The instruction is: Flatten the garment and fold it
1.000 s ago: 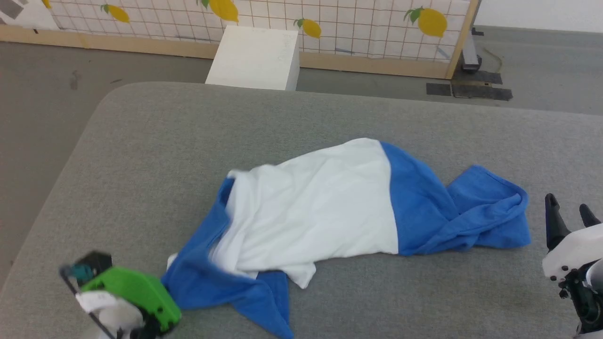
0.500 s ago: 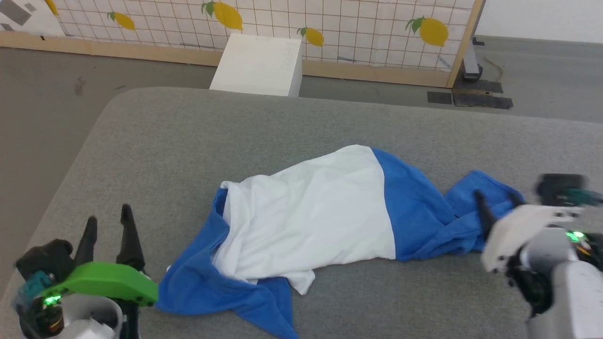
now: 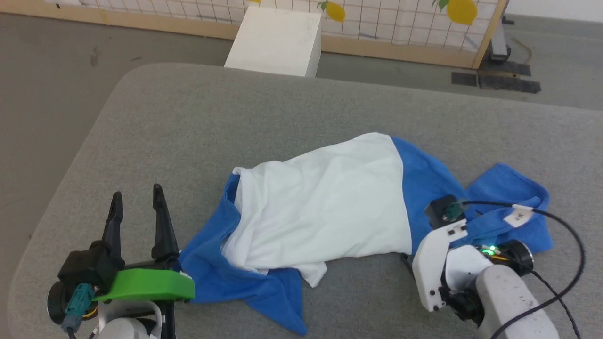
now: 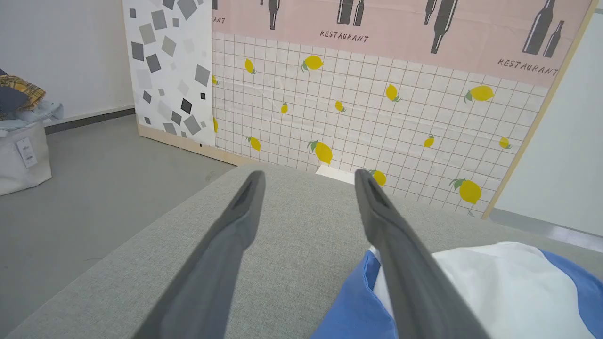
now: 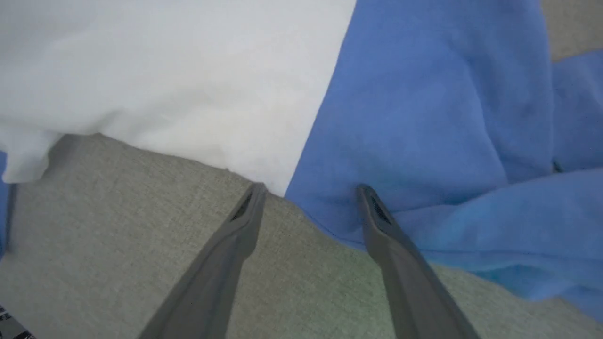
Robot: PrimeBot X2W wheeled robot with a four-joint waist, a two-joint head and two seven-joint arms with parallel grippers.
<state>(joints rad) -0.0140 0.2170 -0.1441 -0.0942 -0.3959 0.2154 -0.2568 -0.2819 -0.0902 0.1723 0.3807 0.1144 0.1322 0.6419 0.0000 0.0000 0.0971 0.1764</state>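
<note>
The garment [image 3: 325, 207] lies crumpled in the middle of the grey padded table [image 3: 235, 117], its white body flanked by blue cloth at the near left and at the right. My left gripper [image 3: 136, 193] stands open at the table's near left, just left of the blue cloth, with nothing between its fingers. In the left wrist view the garment [image 4: 494, 282] sits at the lower right of the left gripper [image 4: 308, 174]. My right gripper [image 5: 311, 188] is open, its tips at the garment's near edge [image 5: 301, 155] where white meets blue. The right arm [image 3: 471, 278] leans over that edge.
A white box [image 3: 275, 40] stands on the floor beyond the table's far edge, before a lemon-print panel [image 3: 400, 28]. The table's rounded left edge [image 3: 70, 169] drops to grey floor. A white bag of clothes [image 4: 19, 150] sits far left on the floor.
The left gripper let go of the blue cloth, opened and turned its fingers up. The right arm swung in from the right to the garment's near edge. The camera tilted down.
</note>
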